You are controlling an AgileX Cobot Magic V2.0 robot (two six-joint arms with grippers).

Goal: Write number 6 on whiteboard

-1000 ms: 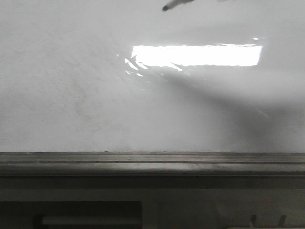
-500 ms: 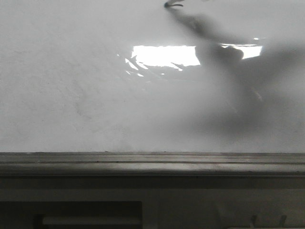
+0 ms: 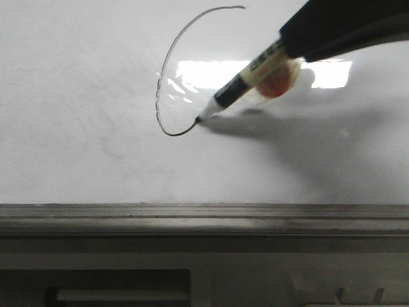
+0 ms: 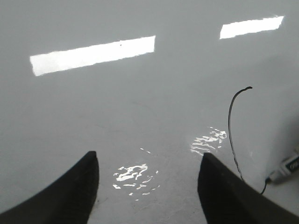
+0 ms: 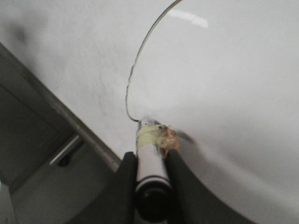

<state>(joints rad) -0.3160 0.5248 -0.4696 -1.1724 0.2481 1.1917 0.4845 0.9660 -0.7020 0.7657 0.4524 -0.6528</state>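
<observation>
The right gripper [image 5: 148, 179] is clamping a marker [image 3: 246, 82] between its fingers, and the tip is touching the whiteboard [image 3: 83, 128] at the low end of a curved stroke, the 6 [image 3: 167, 70], with no loop showing. The left gripper [image 4: 147, 186] is hovering over bare board, fingers spread apart, beside the stroke.

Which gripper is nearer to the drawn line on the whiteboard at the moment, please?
The right. The right gripper holds the marker, whose tip meets the line at its lower end. The left gripper is open, facing the whiteboard with the line off to one side.
</observation>
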